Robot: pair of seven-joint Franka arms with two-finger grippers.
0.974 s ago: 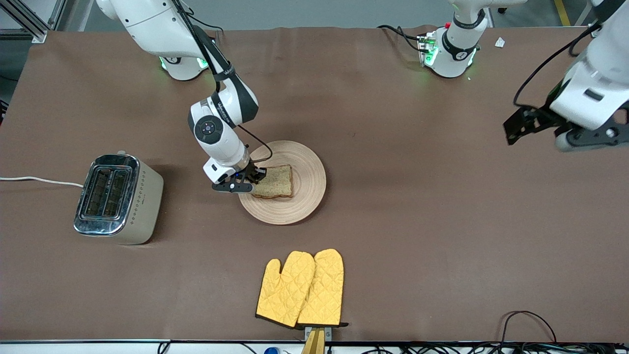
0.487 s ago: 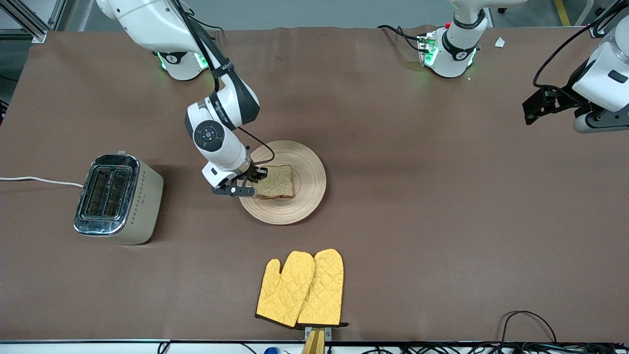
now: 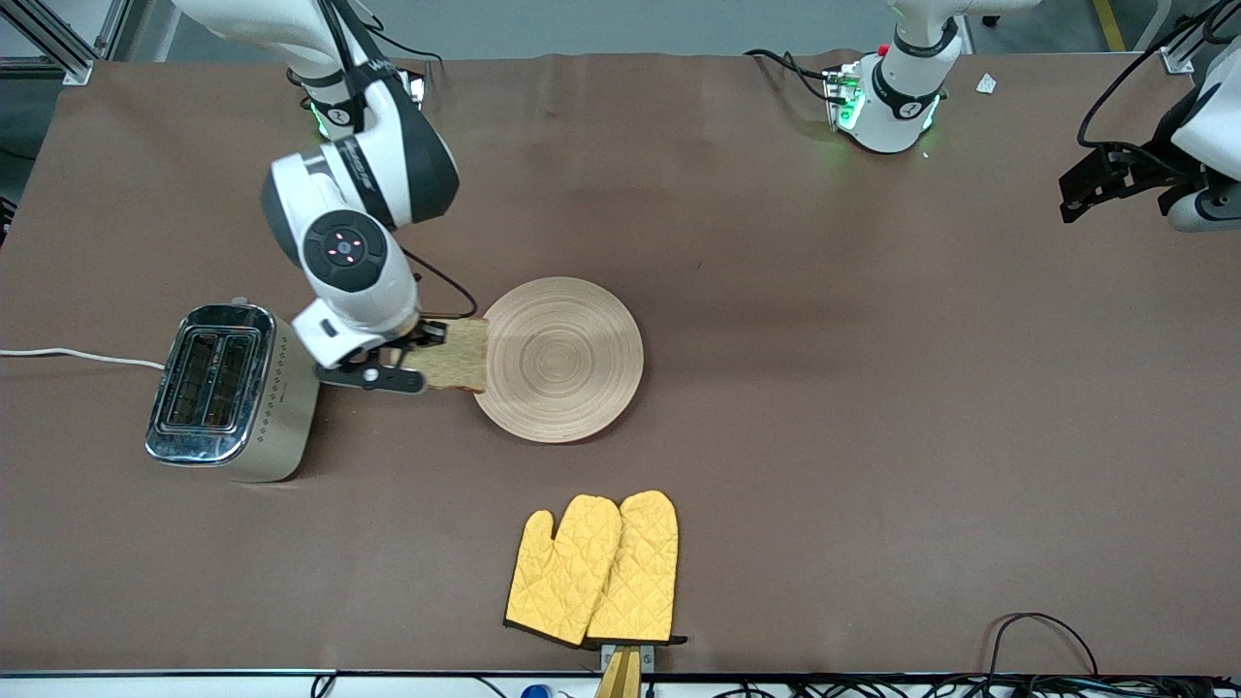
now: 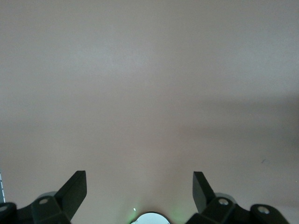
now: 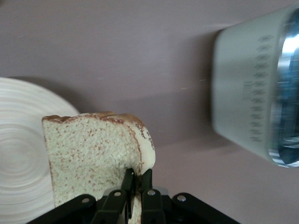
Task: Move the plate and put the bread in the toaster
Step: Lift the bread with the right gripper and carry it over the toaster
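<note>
My right gripper [image 3: 419, 359] is shut on the edge of the brown speckled bread slice [image 3: 454, 355] and holds it in the air between the toaster [image 3: 233, 390] and the plate [image 3: 562, 359]. The right wrist view shows the bread [image 5: 93, 149] pinched between the jaws of the right gripper [image 5: 138, 179], with the toaster [image 5: 252, 100] on one side and the plate [image 5: 23, 154] on the other. The plate is bare. My left gripper [image 3: 1100, 179] is open and empty, raised over the table's edge at the left arm's end; it also shows in the left wrist view [image 4: 139, 186].
A pair of yellow oven mitts [image 3: 593, 570] lies nearer to the front camera than the plate. The toaster's white cord [image 3: 78, 356] runs off the table's edge at the right arm's end.
My right gripper has lifted the bread off the plate and carried it toward the toaster. My left gripper has drawn back and up toward the table's corner.
</note>
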